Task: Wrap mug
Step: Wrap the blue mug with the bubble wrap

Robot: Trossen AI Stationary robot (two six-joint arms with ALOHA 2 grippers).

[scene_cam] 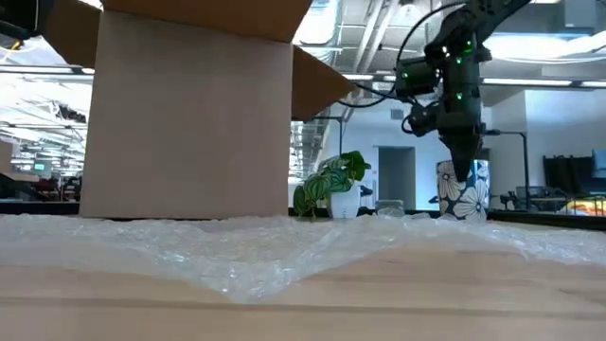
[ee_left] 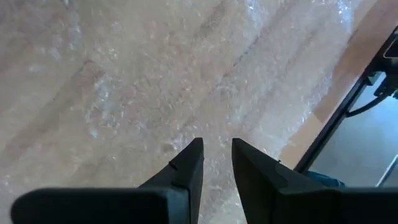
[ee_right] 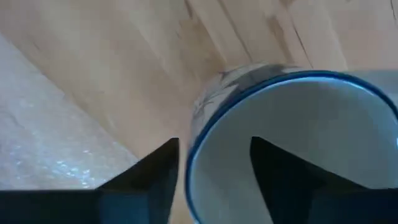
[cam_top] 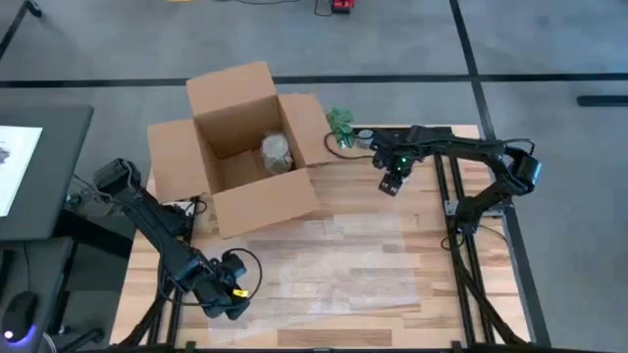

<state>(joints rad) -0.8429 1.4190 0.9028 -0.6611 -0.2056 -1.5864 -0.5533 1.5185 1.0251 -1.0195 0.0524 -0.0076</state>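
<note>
Blue-rimmed mug [ee_right: 292,143] stands upright directly under the right pincer [ee_right: 214,168], whose open fingers straddle its rim wall without gripping yet.

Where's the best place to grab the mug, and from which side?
Likely the rim wall, from above: the mug stands upright with its mouth open. The right gripper already straddles the rim, one finger inside and one outside. Its handle isn't visible.

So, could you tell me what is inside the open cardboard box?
The cardboard box holds one pale bundle against its far-right wall, seemingly wrapped. What the wrap covers cannot be seen, and the near wall hides part of the floor.
</note>
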